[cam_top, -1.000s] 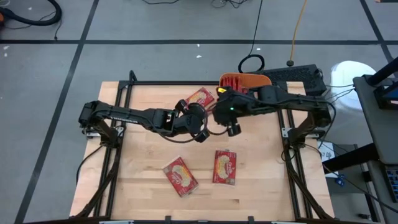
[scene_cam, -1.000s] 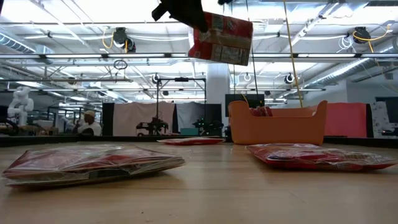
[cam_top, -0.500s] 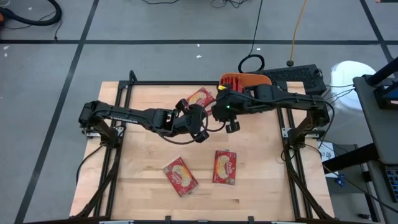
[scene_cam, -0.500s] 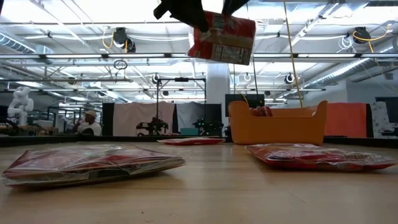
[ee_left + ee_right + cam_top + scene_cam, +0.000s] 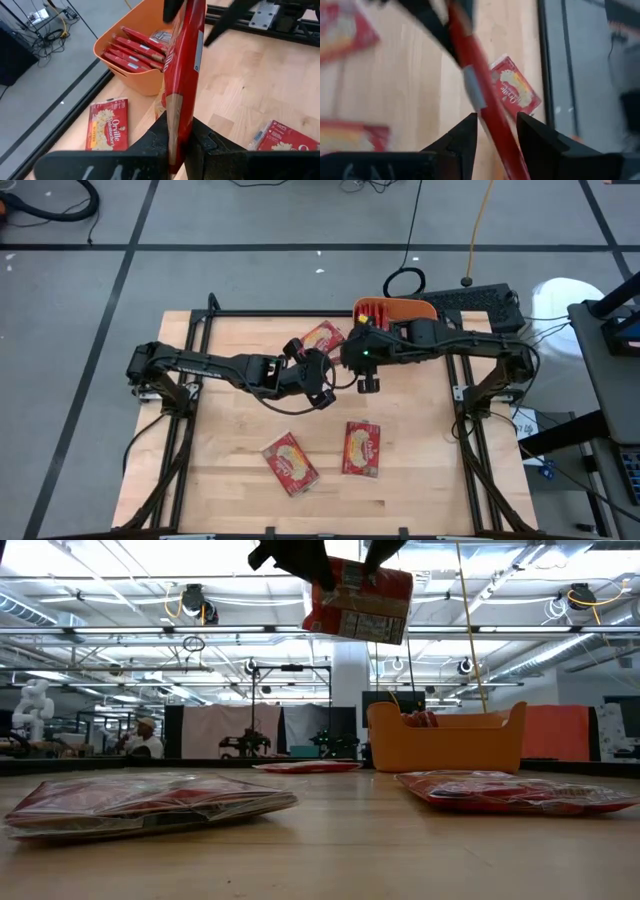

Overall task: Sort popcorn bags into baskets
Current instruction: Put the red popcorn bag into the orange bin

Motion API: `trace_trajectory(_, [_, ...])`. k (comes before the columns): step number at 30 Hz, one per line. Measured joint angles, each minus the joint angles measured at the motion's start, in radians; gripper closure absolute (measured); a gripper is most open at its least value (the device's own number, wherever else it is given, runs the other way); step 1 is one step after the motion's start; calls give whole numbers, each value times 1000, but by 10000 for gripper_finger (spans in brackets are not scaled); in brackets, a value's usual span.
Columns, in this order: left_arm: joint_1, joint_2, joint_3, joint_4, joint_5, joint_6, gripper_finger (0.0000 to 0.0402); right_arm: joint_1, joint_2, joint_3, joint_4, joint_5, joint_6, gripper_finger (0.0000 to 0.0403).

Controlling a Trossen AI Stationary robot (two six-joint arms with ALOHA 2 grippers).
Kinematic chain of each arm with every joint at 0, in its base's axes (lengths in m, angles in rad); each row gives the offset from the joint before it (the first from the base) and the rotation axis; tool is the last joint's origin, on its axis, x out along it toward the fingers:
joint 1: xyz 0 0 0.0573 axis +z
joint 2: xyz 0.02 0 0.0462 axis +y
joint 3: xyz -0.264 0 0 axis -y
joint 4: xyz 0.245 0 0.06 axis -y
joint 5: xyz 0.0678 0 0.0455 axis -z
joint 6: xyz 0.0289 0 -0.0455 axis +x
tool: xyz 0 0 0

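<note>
Popcorn bags: three flat on table [image 5: 290, 461], one held aloft [image 5: 357, 602], several in basket [image 5: 132, 50]. One orange basket [image 5: 446, 743].

A robotics lab or test hall, seen mid-session: a light wooden table [image 5: 240, 420] framed in black metal rails [image 5: 300, 313] stands on a grey concrete floor [image 5: 250, 220] marked with dark lines. Cables [image 5: 405, 280] trail across that floor, and a keyboard [image 5: 480, 302] sits just beyond the table's far edge. The level view across the tabletop opens onto a large industrial room with white ceiling beams [image 5: 150, 630], hanging lamps [image 5: 195, 600] and exposed conduit. Further back stand dark partition curtains [image 5: 230, 730], other equipment rigs [image 5: 300, 700], a white humanoid figure [image 5: 30, 705] and a seated person [image 5: 145, 738].
</note>
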Motion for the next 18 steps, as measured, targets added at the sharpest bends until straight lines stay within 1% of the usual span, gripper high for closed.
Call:
trace_trajectory(3, [0,0,0,-1,0,8,371,-12,-39,-1,2,-2,185,270])
trace_trajectory(5, [2,0,0,-4,0,8,371,-26,-73,-1,1,-3,388,264])
trace_trajectory(7, [7,0,0,-5,0,8,371,-41,-112,-1,-4,-4,665,255])
trace_trajectory(10, [22,0,0,-4,-1,30,371,-48,-168,-1,-5,-3,1142,238])
trace_trajectory(12, [34,0,0,-5,-2,59,371,-43,-204,-4,18,-2,1406,226])
trace_trajectory(13, [43,0,0,-4,-2,73,371,-36,-219,-12,37,-1,1512,219])
trace_trajectory(15, [60,0,0,-5,-3,90,371,-19,-254,-51,71,5,1645,206])
trace_trajectory(18, [91,0,0,-2,-10,116,371,17,-303,-161,258,57,1742,187])
